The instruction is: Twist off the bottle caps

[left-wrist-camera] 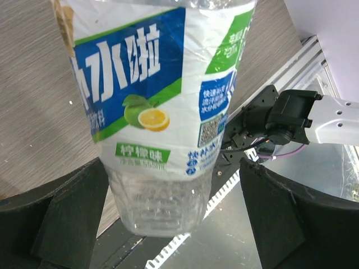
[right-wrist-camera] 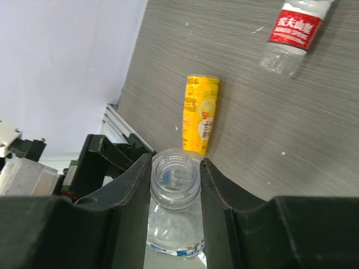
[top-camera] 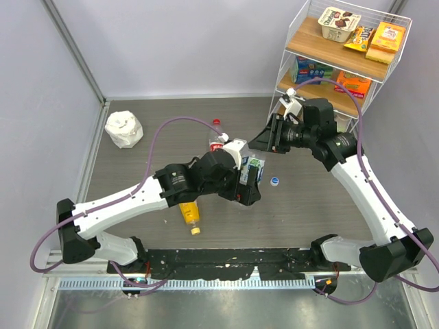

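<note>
The small clear bottle (top-camera: pixel 254 166) with the blue-white label hangs over the table's middle with its neck uncapped. My right gripper (top-camera: pixel 267 140) is shut on its bare threaded neck (right-wrist-camera: pixel 175 179), with a finger on each side (right-wrist-camera: pixel 175 162). My left gripper (top-camera: pixel 252 179) is open around the bottle's base (left-wrist-camera: pixel 151 84), with a gap at the right finger (left-wrist-camera: pixel 269 207). The pale blue-white cap (top-camera: pixel 274 181) lies on the table beside it. The tall red-label bottle (top-camera: pixel 218 139) lies behind with its red cap (top-camera: pixel 216 122) on. The yellow bottle (top-camera: pixel 191 212) lies in front, with its yellow cap (top-camera: pixel 195 231) on.
A wire shelf (top-camera: pixel 291 65) with boxed snacks stands at the back right, close behind my right wrist. A crumpled white object (top-camera: pixel 124 129) sits at the back left. A ridged rail (top-camera: pixel 206 282) runs along the table's near edge.
</note>
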